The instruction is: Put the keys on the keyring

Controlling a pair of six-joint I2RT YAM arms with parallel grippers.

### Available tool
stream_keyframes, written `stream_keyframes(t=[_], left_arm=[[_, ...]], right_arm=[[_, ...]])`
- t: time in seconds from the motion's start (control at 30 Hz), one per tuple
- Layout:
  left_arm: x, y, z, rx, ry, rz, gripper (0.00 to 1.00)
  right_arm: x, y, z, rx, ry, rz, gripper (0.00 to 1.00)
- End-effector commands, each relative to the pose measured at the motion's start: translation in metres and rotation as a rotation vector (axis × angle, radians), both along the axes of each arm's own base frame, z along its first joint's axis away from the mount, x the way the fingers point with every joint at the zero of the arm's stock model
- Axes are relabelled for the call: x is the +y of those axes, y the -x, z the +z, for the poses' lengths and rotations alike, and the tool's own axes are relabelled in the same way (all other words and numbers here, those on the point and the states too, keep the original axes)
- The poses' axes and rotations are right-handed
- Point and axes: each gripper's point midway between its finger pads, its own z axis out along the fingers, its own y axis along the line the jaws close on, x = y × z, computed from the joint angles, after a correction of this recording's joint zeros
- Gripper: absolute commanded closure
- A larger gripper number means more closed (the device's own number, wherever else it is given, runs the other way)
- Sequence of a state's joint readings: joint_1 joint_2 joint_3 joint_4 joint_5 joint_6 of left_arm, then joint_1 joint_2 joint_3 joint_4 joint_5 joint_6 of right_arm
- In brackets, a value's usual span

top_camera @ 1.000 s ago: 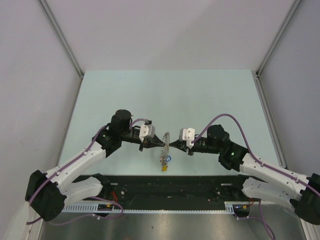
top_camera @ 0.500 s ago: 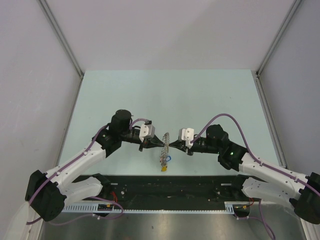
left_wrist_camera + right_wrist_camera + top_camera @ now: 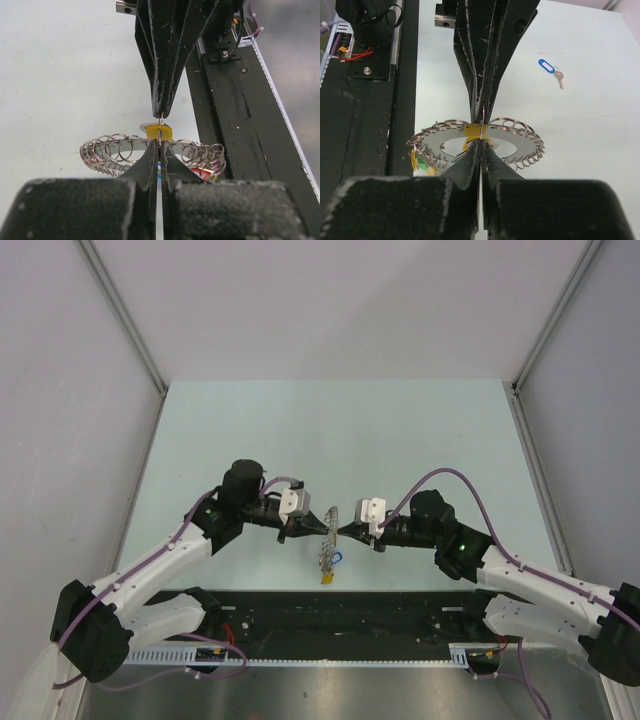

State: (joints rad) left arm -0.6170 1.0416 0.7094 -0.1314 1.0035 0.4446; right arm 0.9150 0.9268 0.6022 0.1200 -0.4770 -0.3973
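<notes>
While both arms reach in from either side, the left gripper [image 3: 316, 531] and the right gripper [image 3: 343, 530] meet tip to tip over the near part of the pale table [image 3: 330, 430], and the keyring [image 3: 331, 523] sits right between them, lifted and seen edge-on from above. On the left wrist view that arm's own fingers are clenched together at the near rim of the grey ring, squeezed tight. The right wrist view shows the same from the other side: its fingers are pressed shut on the opposite rim, so each gripper is pinching the keyring. A yellow-orange tag [image 3: 159, 132] lies across the ring right at the pinch point, with a thin bit of wire rising from it to the opposing fingertips; which gripper actually has that wire, I cannot tell. Small split rings [image 3: 522, 131] fan out along the keyring's edge on both sides, and a cluster of coloured tags [image 3: 328, 574] dangles below it toward the arm bases. Over on the table, well apart from all this, a blue-tagged key [image 3: 548, 66] lies flat on its own.
</notes>
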Motion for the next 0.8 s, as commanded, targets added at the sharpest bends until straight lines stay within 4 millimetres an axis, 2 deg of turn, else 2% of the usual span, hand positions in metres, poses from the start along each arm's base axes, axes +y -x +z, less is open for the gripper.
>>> stream_keyframes(t=[0.0,0.5,0.77], left_arm=[[-0.0109,0.0037,0.0335,-0.072,0.075,-0.063,1.00],[-0.0134,0.0064,0.0329,-0.063,0.069,-0.068,1.00],[-0.0148,0.0001,0.0285,-0.045,0.036,-0.035,1.00]], right_arm=[[0.0070,0.0010,0.0150,-0.036,-0.030,0.018,1.00],[0.0109,0.0010,0.0164,-0.036,-0.034,0.022,1.00],[0.0101,0.0012,0.0186,-0.042,-0.038,0.020,1.00]])
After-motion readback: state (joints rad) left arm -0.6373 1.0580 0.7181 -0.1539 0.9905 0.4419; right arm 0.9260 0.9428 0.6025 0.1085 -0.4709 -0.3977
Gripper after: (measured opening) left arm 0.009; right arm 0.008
